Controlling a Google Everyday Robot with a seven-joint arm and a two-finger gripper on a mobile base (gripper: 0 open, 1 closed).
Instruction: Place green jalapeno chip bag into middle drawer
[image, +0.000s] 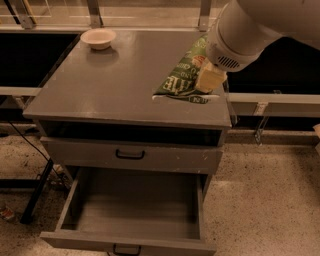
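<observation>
The green jalapeno chip bag (181, 80) hangs tilted above the right part of the cabinet top, its pale strip at the lower end. My gripper (209, 79) is shut on the bag's right side and holds it in the air, under the white arm at the upper right. The middle drawer (75, 200) is pulled open below, wide and shallow, with bare grey boards inside and a small black handle (125, 249) at the bottom edge. The bag is above and behind the open drawer.
A small cream bowl (98, 38) sits at the back left of the cabinet top (100, 85). The closed drawer front (75, 152) with a black handle is above the open one. A black stand leg (35, 197) is at the left on the speckled floor.
</observation>
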